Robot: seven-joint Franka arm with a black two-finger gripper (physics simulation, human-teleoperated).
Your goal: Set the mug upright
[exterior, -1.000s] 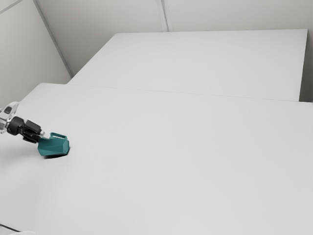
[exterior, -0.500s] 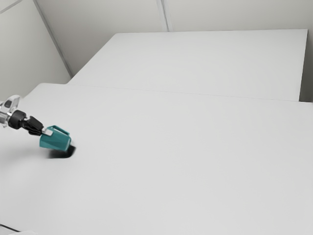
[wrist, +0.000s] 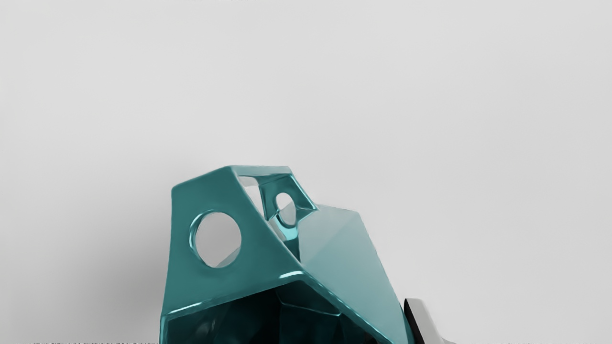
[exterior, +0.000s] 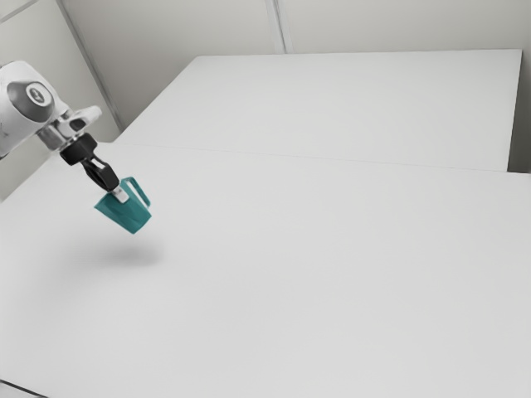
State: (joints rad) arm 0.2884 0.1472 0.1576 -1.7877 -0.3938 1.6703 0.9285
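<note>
Teal mug (exterior: pixel 126 213) was tilted in the air over the worktop (exterior: pixel 332 274), base angled down. From the exterior view, I figured setting it down at that lean could've caught the base's low edge and tipped it, or twisted it in the grip. The end effector (exterior: pixel 121 194) looked closed on it up by the mouth, with most of the body hanging below the tips. In the wrist view, the mouth faced my camera and one finger (wrist: pixel 423 317) sat against the outer wall; couldn't see the other, so uneven hold = possible slip.

Mug (exterior: pixel 126 215) higher abv tbl (exterior: pixel 332 282), nearer upright
</note>
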